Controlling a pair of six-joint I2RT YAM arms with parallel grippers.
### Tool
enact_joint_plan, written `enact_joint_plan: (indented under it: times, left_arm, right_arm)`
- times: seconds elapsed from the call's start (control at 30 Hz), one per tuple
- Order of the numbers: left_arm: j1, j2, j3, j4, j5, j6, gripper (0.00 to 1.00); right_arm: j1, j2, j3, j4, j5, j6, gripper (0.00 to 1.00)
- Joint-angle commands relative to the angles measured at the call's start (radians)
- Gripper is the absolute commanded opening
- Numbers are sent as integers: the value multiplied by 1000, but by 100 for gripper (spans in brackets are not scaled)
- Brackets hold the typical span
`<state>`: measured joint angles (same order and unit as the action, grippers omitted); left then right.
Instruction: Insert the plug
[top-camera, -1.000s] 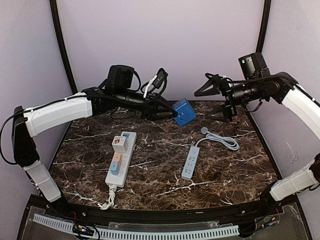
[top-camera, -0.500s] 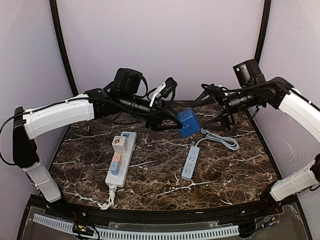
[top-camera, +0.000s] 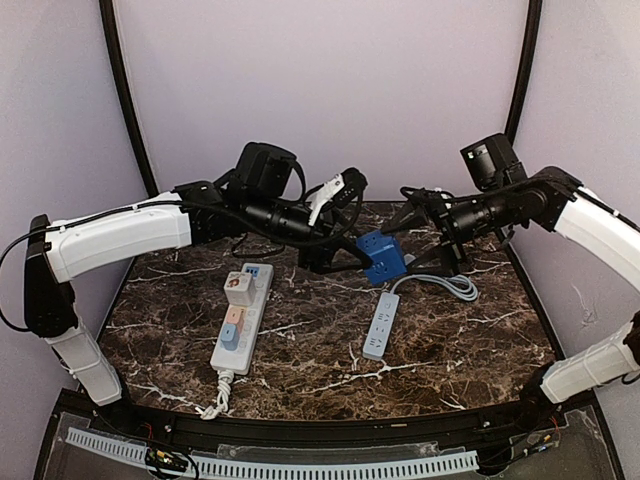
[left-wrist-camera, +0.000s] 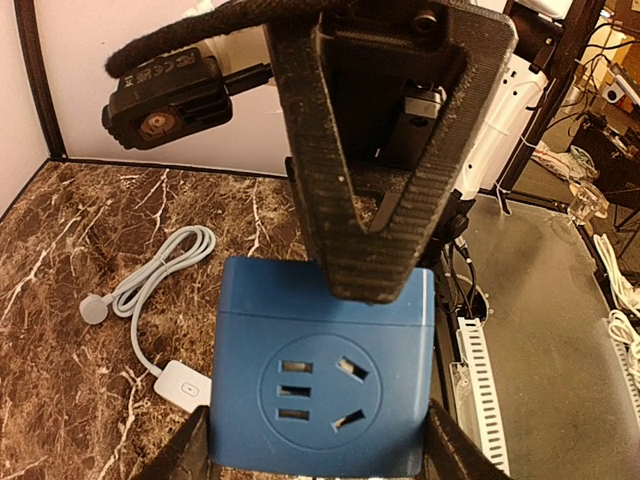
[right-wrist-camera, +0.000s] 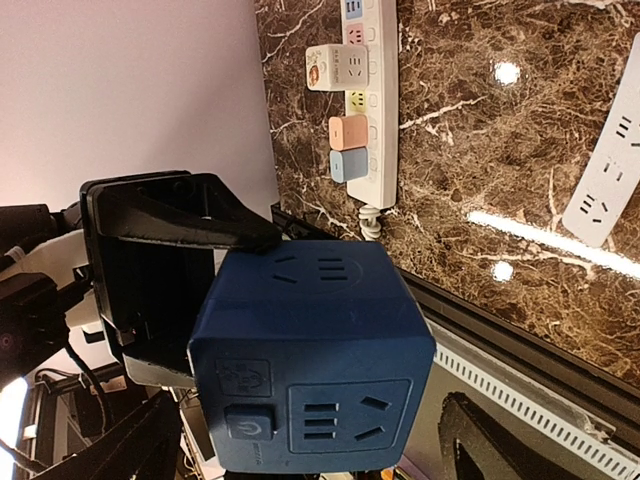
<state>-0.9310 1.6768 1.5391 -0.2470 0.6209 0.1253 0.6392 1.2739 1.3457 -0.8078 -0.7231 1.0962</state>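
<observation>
The left gripper (top-camera: 360, 256) is clamped on the blue cube socket (top-camera: 385, 260), held above the tabletop (top-camera: 300, 340) facing the right gripper (top-camera: 426, 235), whose jaws stand apart. The grey-corded plug (left-wrist-camera: 92, 308) lies below, ungrasped. The likely next move is for the right gripper to take hold of the blue cube socket.

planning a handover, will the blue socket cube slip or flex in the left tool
Likely rigid: the blue socket cube shows undented faces in the left tool. Smooth plastic might let it pivot, gripped on two faces.

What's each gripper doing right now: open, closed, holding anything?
Left gripper: closed on the blue socket cube.
Right gripper: open, holding nothing.
</observation>
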Motion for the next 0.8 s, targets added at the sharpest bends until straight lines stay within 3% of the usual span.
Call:
enact_joint_plan:
  times: [0.0, 0.4, 0.77]
  left_arm:
    - [-12, -39, 26, 5, -23, 17, 1]
    - [-18, -29, 10, 66, -29, -23, 1]
    - [-18, -26, -21, 135, -35, -60, 1]
  right_arm:
    - [18, -24, -33, 54, 20, 30, 87]
    - [27, -27, -74, 96, 31, 54, 78]
    - [26, -39, -108, 141, 24, 71, 63]
